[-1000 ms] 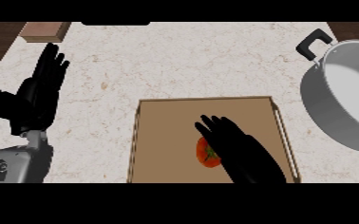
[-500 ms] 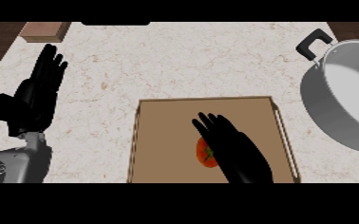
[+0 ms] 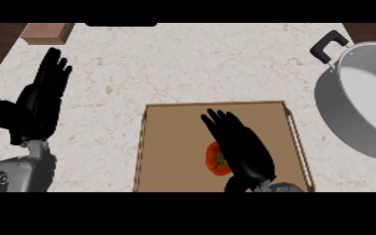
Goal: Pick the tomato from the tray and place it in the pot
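My right hand [image 3: 246, 152] lies flat over the brown tray [image 3: 172, 139], fingers straight and holding nothing, half covering the tomato [image 3: 214, 160] near the tray's middle. The steel pot [image 3: 345, 94] stands at far right on the counter [image 3: 183, 64]. My left hand [image 3: 40, 99] rests open at left.

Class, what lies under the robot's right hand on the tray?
The tomato lies under the right hand on the tray; only its left side shows. The hand covers the rest, so contact cannot be judged.
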